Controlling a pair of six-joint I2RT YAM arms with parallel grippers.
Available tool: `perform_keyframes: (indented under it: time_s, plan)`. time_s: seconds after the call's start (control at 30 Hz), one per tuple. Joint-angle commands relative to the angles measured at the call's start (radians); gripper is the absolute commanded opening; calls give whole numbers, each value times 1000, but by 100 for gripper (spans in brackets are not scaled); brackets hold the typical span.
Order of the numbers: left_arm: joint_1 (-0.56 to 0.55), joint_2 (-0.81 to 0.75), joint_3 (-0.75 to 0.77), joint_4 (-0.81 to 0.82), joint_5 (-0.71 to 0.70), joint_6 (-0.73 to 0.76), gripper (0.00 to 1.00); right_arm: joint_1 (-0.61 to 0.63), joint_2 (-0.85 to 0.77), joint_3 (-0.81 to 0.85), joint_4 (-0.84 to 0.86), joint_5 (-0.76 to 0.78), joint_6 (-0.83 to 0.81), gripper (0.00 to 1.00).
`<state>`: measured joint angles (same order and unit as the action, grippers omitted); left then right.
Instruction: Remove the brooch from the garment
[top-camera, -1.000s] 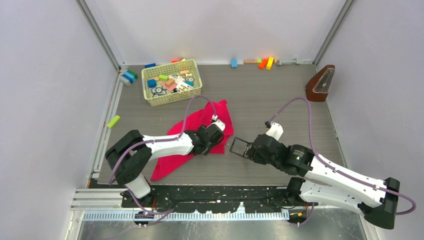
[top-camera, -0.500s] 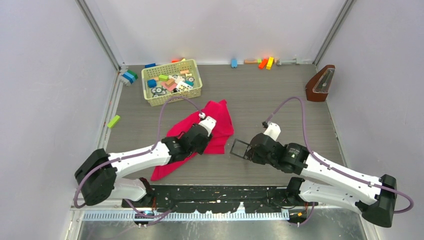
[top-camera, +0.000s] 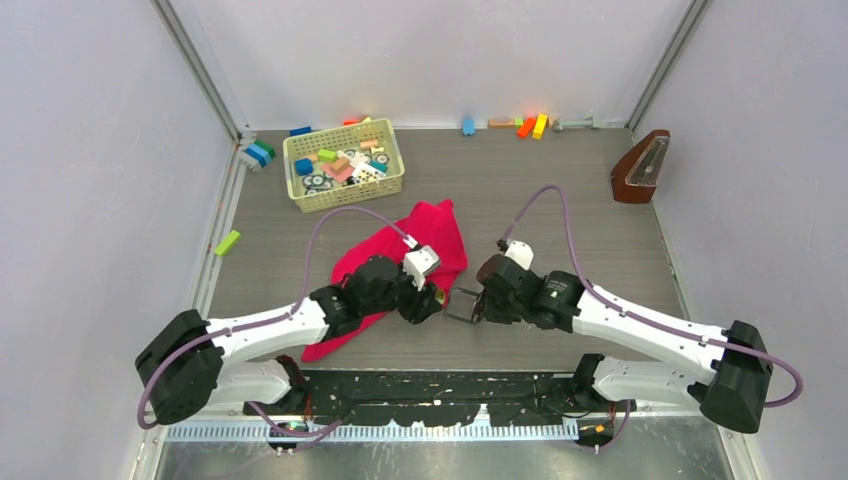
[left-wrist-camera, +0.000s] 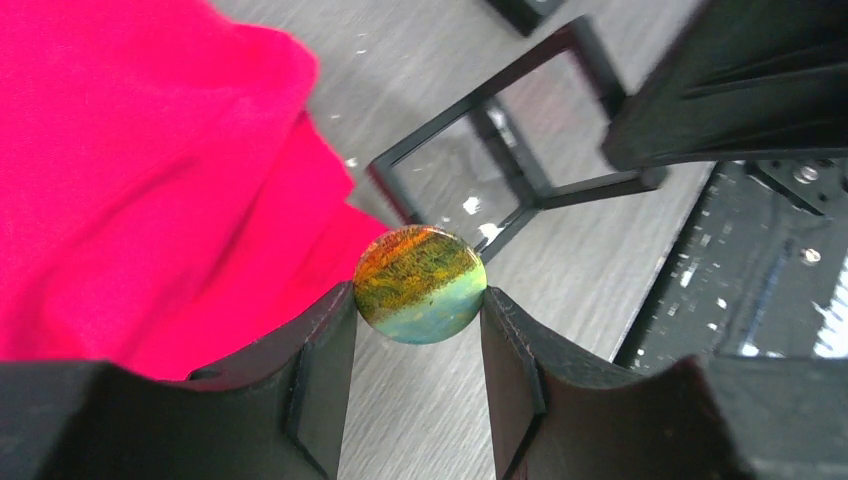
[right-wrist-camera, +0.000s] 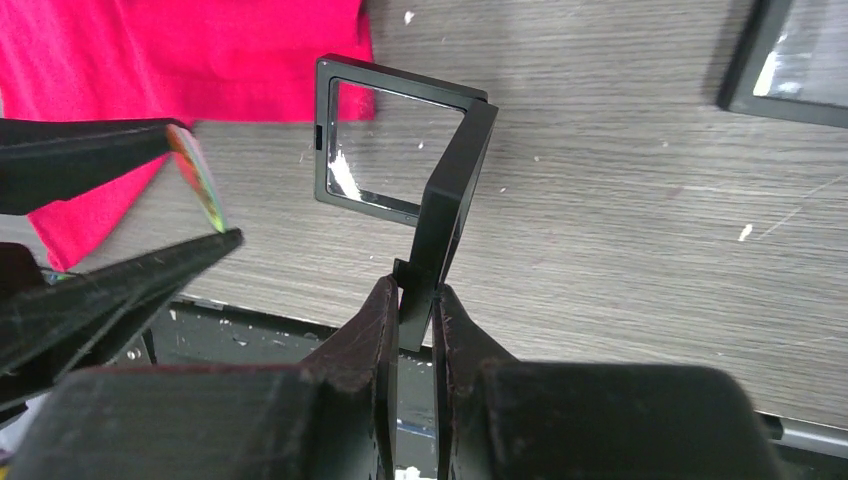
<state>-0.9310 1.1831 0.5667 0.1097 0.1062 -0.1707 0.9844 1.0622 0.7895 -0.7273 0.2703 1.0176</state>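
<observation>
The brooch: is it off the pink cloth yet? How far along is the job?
Nearly done: the brooch sits pinched in the left gripper, off the garment. The right gripper holds an open black case beside it. What is left: probably setting the brooch down, perhaps into that case.

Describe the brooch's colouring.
Brooch: orange on top, mottled green middle, pale blue-green below; clearest in the left wrist view.

Orange-green-banded brooch (left-wrist-camera: 421, 285), crimson garment (left-wrist-camera: 130, 180)
</observation>
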Motion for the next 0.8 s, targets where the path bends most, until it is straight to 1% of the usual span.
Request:
perform_keyframes:
  time_s: [0.0, 0.1, 0.27, 0.4, 0.5, 0.77]
  plan:
    - [0, 34, -61, 296, 191, 43, 38, -3, 32, 42, 65, -80, -22, 3]
    - [-3, 60, -105, 394, 207, 54, 36, -3, 47, 38, 85, -113, -24, 3]
    - [-21, 102, -114, 446, 197, 90, 34, -3, 63, 26, 120, -158, -24, 2]
    - [-42, 122, -117, 466, 153, 127, 33, -3, 75, 23, 131, -177, -26, 2]
    - [-47, 144, -109, 467, 154, 139, 33, -3, 82, 23, 132, -180, -29, 2]
    - [-54, 184, -68, 383, 152, 165, 33, -3, 72, 20, 112, -154, -30, 2]
